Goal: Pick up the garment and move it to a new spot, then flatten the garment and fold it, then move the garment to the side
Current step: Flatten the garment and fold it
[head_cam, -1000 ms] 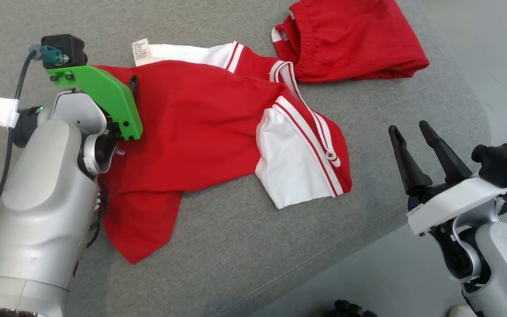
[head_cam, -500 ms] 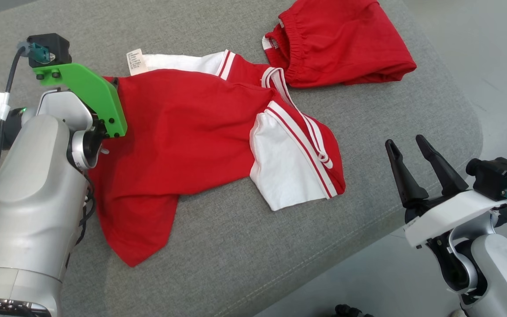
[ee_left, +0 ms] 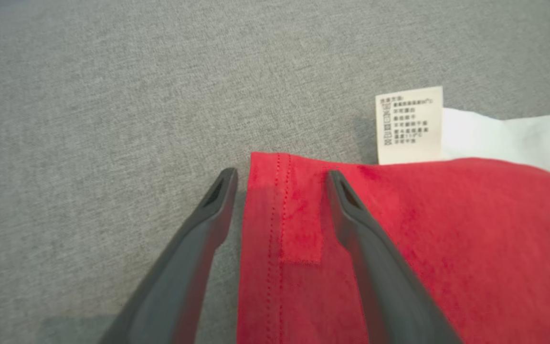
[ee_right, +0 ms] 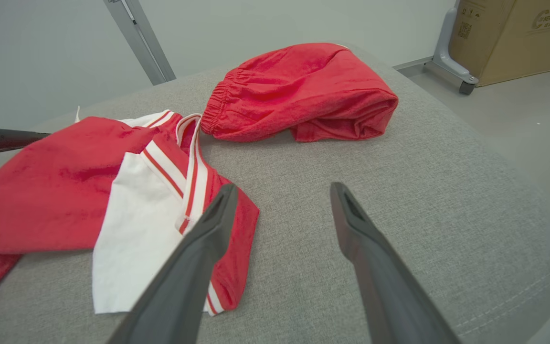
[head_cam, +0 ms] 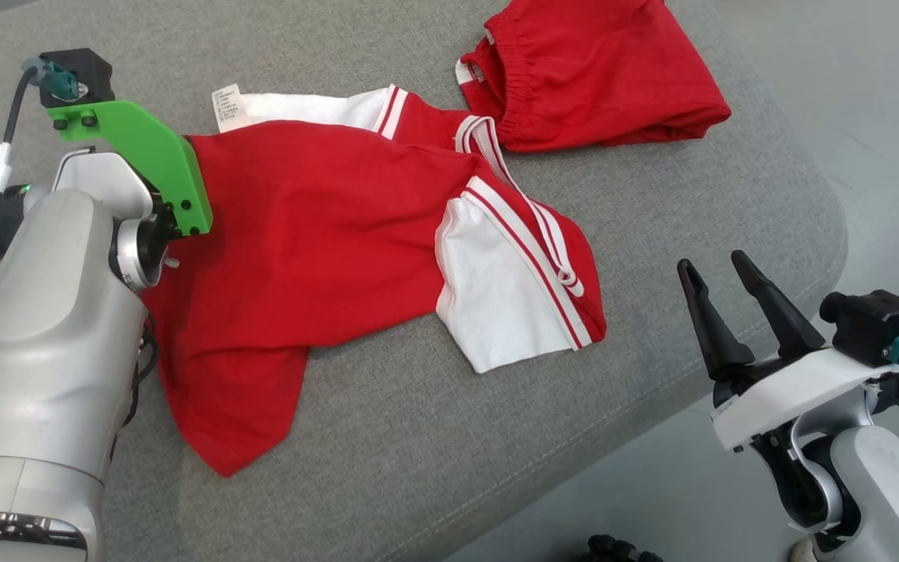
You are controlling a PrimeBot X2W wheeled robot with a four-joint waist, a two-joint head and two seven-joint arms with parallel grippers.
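The garment [head_cam: 325, 234], a red shirt with white striped sleeves, lies rumpled on the grey cushion [head_cam: 418, 437], left of centre in the head view. One white sleeve [head_cam: 488, 312] is turned over the front, and a care label [ee_left: 409, 125] sticks out at the far edge. Since the cloth is not flat, flattening and folding are judged not yet done.

The left tool [ee_left: 282, 176] is spread wide at the hem corner beside the label. In the left wrist view, one finger lies over bare cushion and the other over red cloth, with the stitched hem between them. This placement suits a pinch on the doubled hem, the firmest part for pulling the cloth out straight. Whether the fingertips touch the cloth cannot be told.

The right tool [head_cam: 712, 261] is also wide and holds nothing. Its fingers hang over the cushion, near the right edge, well apart from the garment. Its fingers point toward the far side.

Red shorts [head_cam: 598, 70] lie bunched at the far side, just beside the shirt's collar. A pull toward them risks dragging both pieces together.
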